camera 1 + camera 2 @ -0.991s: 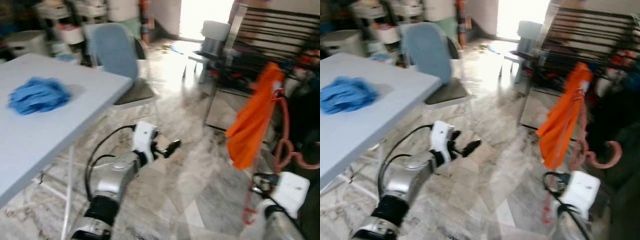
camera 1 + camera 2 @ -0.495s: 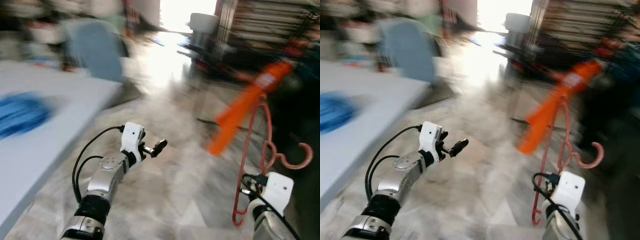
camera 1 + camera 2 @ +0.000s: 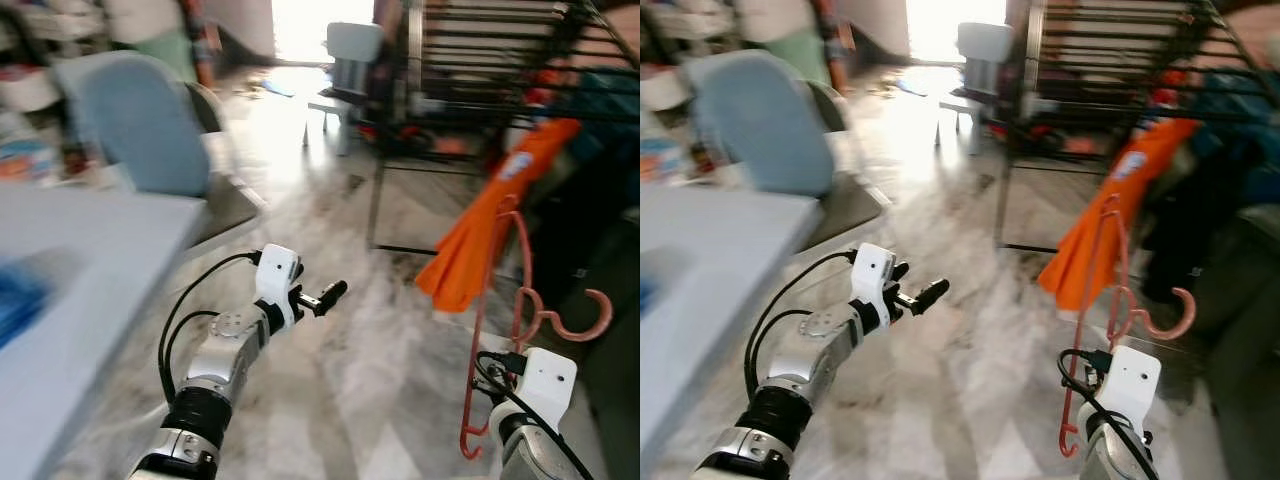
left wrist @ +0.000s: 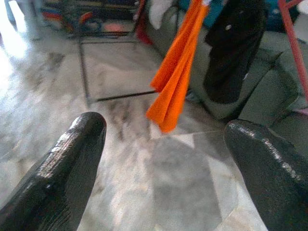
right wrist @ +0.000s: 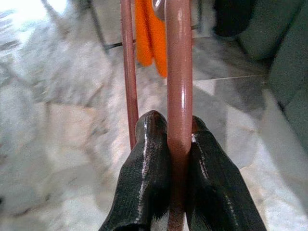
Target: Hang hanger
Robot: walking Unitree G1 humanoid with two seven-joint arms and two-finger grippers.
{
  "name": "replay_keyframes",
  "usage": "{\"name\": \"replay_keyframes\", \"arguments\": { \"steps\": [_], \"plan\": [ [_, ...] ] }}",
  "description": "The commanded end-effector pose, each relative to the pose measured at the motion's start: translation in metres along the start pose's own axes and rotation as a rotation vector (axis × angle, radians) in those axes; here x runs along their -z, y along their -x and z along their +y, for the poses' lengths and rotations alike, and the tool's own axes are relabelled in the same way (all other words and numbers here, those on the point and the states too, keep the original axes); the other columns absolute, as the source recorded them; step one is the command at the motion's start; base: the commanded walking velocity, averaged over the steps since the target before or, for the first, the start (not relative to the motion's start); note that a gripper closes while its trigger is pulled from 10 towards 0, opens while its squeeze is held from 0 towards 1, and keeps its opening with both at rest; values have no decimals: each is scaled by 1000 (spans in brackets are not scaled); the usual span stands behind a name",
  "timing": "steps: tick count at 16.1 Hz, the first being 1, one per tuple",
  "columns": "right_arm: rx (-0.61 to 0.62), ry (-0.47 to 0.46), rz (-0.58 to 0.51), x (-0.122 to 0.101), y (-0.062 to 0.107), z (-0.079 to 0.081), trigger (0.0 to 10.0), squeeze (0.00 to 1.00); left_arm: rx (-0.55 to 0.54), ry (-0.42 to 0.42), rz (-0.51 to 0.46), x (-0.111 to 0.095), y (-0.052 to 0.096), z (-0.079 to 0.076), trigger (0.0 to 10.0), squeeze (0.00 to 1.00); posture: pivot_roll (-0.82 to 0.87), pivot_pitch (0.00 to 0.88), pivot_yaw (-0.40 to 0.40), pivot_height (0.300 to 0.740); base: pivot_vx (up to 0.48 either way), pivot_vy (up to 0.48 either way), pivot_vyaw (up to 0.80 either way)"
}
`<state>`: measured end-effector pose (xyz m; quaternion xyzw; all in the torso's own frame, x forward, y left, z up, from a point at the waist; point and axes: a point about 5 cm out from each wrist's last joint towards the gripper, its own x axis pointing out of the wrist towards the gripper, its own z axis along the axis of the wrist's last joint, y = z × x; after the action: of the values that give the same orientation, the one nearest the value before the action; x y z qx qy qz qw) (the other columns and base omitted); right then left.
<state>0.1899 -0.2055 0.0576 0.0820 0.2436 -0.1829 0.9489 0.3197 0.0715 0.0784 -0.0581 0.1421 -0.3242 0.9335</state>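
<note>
At the lower right of the frame the right claw [image 5: 179,192] pinches the pink hanger [image 3: 520,320] upright, an orange cloth [image 3: 490,230] behind it dangling clear of the floor from the dark rack [image 3: 480,60] at upper right, while the left claw [image 4: 163,159], spread wide and empty, reaches forward mid-frame.

- The floor [image 3: 330,400] was pale grey marble tile, glaring under daylight from a bright doorway [image 3: 300,20].
- A white table [image 3: 70,300] stood at left beside a blue-backed chair [image 3: 135,135].
- A dark metal rack [image 3: 480,70] stood at right.
</note>
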Motion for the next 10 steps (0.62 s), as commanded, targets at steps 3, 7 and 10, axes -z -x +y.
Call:
{"name": "replay_keyframes", "arguments": {
  "steps": [3, 7, 10],
  "plan": [
    [40, 27, 56, 9, -3, -7, 10000, 0, 11, -15, 18, 1, -7, -8, 10000, 0, -75, 0, -4, 740, 453, 0, 0],
    [15, 145, 66, 5, -14, 1, 10000, 0, -37, -26, 34, 0, -10, -5, 10000, 0, -77, 0, 1, 740, 448, 0, 0],
    [48, 264, 81, 8, -12, -10, 10000, 0, -78, -47, 55, 2, -7, 4, 10000, 0, -73, 0, -8, 740, 440, 0, 0]
  ]
}}
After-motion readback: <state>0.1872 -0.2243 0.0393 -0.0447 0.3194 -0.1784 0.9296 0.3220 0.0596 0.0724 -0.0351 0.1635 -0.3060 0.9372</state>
